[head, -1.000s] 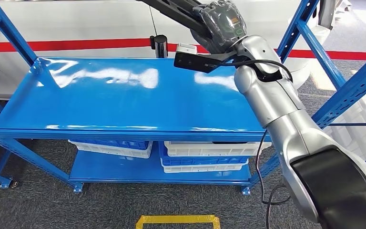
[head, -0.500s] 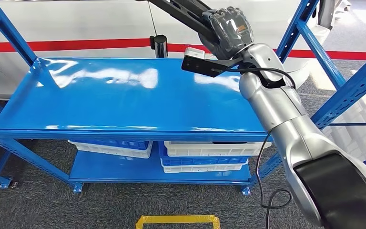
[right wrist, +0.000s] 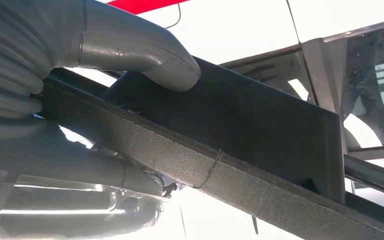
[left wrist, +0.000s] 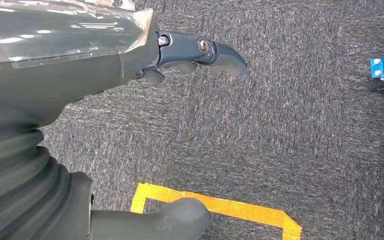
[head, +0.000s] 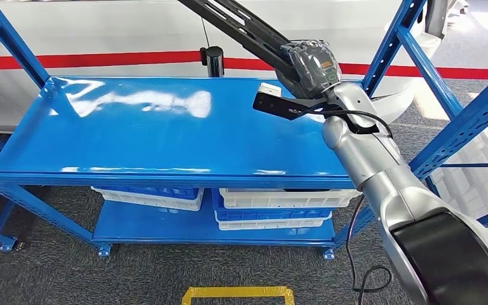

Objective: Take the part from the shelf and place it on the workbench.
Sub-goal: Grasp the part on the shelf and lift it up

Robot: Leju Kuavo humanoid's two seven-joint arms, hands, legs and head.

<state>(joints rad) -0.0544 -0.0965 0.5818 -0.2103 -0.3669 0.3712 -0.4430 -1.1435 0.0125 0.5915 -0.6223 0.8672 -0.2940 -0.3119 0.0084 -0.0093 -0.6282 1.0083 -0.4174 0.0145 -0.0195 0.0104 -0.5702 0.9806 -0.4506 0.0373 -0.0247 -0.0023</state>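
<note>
The part (head: 235,25) is a long black bar that slants up and to the left, past the top edge of the head view. My right hand (head: 309,63) grips its lower end, raised over the back right of the blue shelf top (head: 133,133). In the right wrist view the thumb (right wrist: 145,50) presses on the black part (right wrist: 260,130) and the fingers wrap under it. My left hand (left wrist: 55,75) hangs over the grey carpet, its fingers (left wrist: 200,50) apart and holding nothing.
A small black cylinder (head: 214,61) stands at the shelf's back edge. White and blue crates (head: 279,206) sit on the lower level. Blue uprights (head: 464,114) rise close to my right arm. A yellow tape mark (head: 236,293) lies on the floor in front.
My right hand has moved right and a little lower with the part, now nearer the right upright. The shelf has not moved.
</note>
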